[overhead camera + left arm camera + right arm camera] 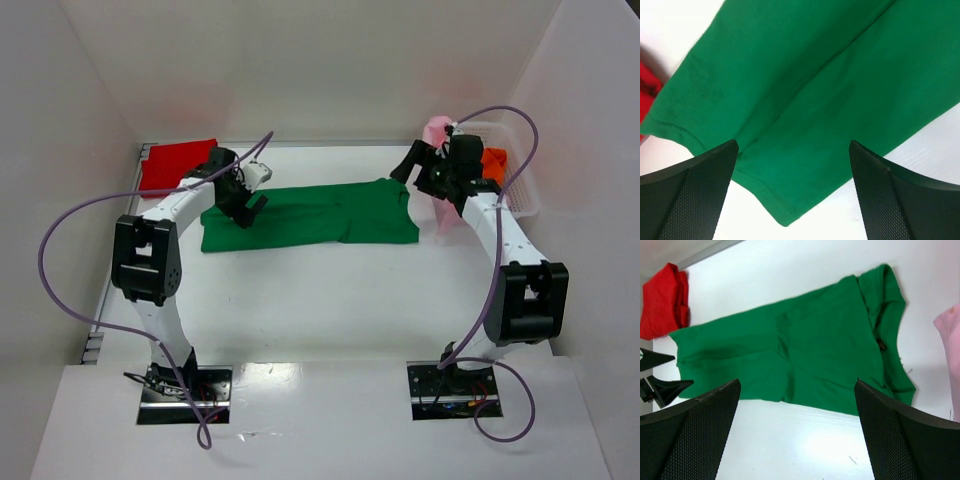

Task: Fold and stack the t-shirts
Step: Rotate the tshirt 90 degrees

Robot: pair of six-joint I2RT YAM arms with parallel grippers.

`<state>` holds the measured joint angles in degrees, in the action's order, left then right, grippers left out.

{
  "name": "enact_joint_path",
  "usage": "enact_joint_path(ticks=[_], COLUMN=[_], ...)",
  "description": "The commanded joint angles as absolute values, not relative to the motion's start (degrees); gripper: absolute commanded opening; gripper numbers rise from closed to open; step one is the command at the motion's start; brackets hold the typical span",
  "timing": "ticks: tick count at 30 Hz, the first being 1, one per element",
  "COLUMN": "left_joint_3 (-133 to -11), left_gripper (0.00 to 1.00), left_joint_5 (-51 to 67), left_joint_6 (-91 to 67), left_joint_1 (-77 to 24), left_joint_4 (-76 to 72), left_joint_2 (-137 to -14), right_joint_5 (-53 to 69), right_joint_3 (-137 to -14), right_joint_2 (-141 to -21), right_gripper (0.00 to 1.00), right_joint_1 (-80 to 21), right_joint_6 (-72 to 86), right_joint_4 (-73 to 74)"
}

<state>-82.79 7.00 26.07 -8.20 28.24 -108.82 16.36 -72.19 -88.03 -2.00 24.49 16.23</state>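
The dark green t-shirt [310, 215] lies flat on the table, folded into a long band; it also shows in the left wrist view [805, 75] and the right wrist view [790, 350]. The red t-shirt [178, 165] lies folded at the back left. The pale pink t-shirt [437, 130] and the orange t-shirt [493, 160] are at the back right, partly hidden by my right arm. My left gripper [248, 210] is open and empty just above the green shirt's left end [792, 190]. My right gripper [412, 165] is open and empty above the shirt's right end [797, 435].
A white mesh basket [520, 195] stands at the back right with the orange shirt in it. White walls close in the table on the left, back and right. Bare table [320, 300] lies in front of the green shirt.
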Motion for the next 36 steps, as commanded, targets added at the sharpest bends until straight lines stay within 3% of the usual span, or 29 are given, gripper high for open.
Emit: enact_joint_path(ticks=[1,21,36], left_joint_3=[-86.6,-87.6,-86.5], left_gripper=[0.99,0.99,0.99], left_joint_5=[8.6,5.3,-2.0], left_joint_6=[31.5,33.1,27.8], left_joint_1=[-6.9,-7.0,-18.0], left_joint_4=[29.5,29.0,37.4], left_joint_2=[-110.3,-119.0,-118.4], right_joint_5=[16.0,16.8,17.2], right_joint_3=[-71.4,-71.4,-71.2], right_joint_2=[-85.9,-82.9,-81.6], right_gripper=[1.00,1.00,1.00], right_joint_1=[-1.8,-1.8,-1.3], right_joint_6=[23.5,24.7,24.2], right_joint_4=[18.3,21.4,20.5])
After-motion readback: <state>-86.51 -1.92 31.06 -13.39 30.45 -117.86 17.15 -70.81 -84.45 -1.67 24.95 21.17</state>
